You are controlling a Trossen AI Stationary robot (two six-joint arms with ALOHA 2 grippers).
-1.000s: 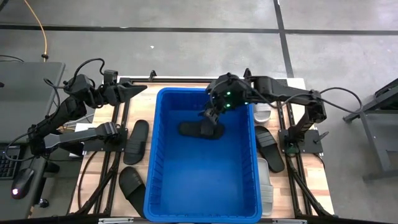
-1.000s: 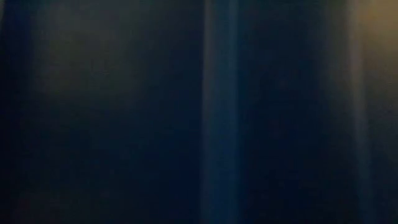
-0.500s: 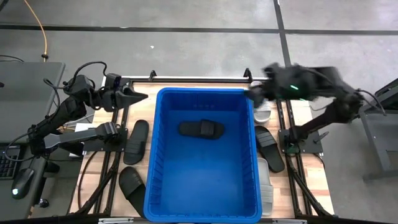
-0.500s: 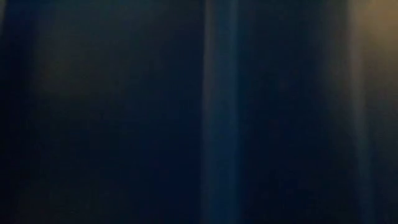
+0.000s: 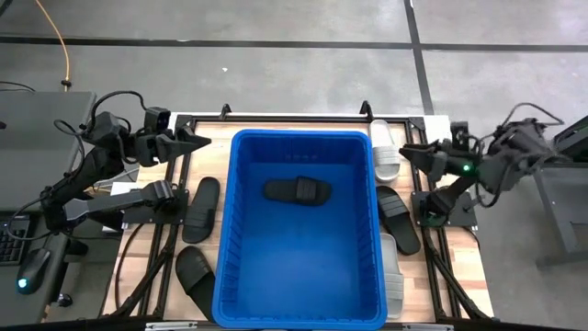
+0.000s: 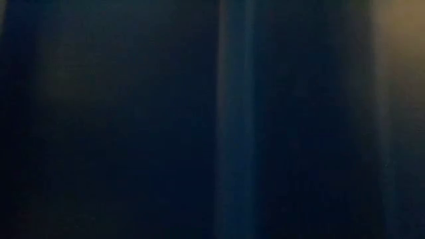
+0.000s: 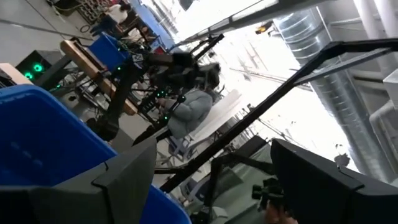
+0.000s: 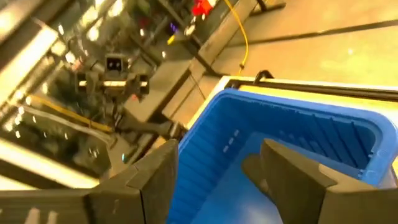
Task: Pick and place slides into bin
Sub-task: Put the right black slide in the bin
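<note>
Right gripper (image 5: 411, 153) withdrawn past bin (image 5: 299, 308) rim, black slide (image 5: 298, 191) inside

one slide (image 5: 298, 191) in the bin (image 5: 299, 308), other slides (image 5: 201, 210) apparently on both sides

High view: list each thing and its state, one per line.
Bin: upright, one black slide lying flat inside.
Left black slides: two on the table, outside the bin.
Right black slide: on the table.
White slide: on the table.
Left gripper: open, empty.
Right gripper: open, empty.
</note>
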